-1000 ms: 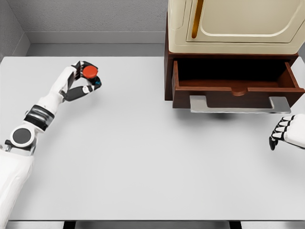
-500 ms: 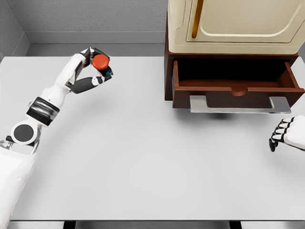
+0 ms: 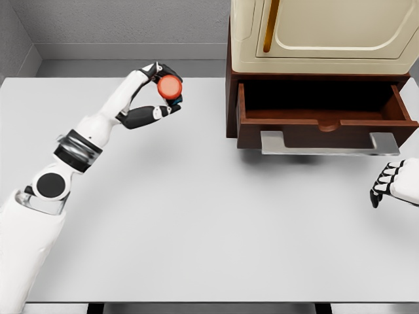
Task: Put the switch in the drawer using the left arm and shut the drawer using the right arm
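The switch (image 3: 170,86), a round red button on a dark base, is held off the table by my left hand (image 3: 159,95), whose fingers are shut around it. It hangs left of the open brown drawer (image 3: 324,121), roughly a hand's width from the cabinet's left side. The drawer is pulled out, its dark inside showing nothing, with a grey handle (image 3: 330,144) along its front. My right hand (image 3: 386,183) rests low at the right edge of the table, fingers curled and holding nothing.
A cream cabinet (image 3: 324,33) with a yellow-handled door sits on top of the brown drawer unit at the back right. The white table (image 3: 209,216) runs to grey walls at the back and left.
My left arm has carried the switch rightward and slightly farther back, toward the drawer. The right hand and the drawer have stayed put.
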